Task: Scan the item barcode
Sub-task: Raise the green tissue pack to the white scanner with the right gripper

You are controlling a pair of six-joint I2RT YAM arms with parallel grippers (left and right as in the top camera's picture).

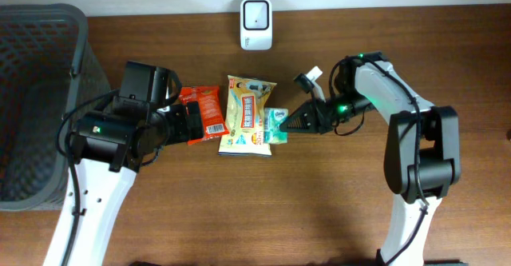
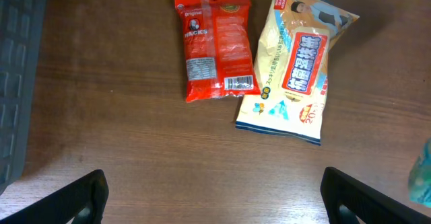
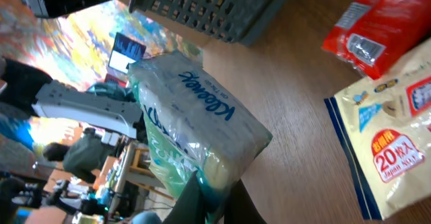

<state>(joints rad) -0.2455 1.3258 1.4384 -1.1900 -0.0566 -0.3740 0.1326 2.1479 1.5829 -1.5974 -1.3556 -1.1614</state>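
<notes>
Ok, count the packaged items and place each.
3: red packet nearest the left gripper, yellow bag beside it, Kleenex tissue pack pinched by the right gripper. Basket may hide more.

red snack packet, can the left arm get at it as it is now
Probably yes: the left pincer is open and facing the red snack packet, which lies flat with nothing on it; the yellow snack bag sits beside it.

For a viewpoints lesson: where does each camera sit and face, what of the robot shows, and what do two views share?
Overhead: above table, facing down; left arm, right arm.
Left wrist: on left arm, facing down; left gripper open.
Right wrist: on right arm, tilted sideways; right gripper pinching green plastic tissue pack.
All share: red snack packet, yellow snack bag.
</notes>
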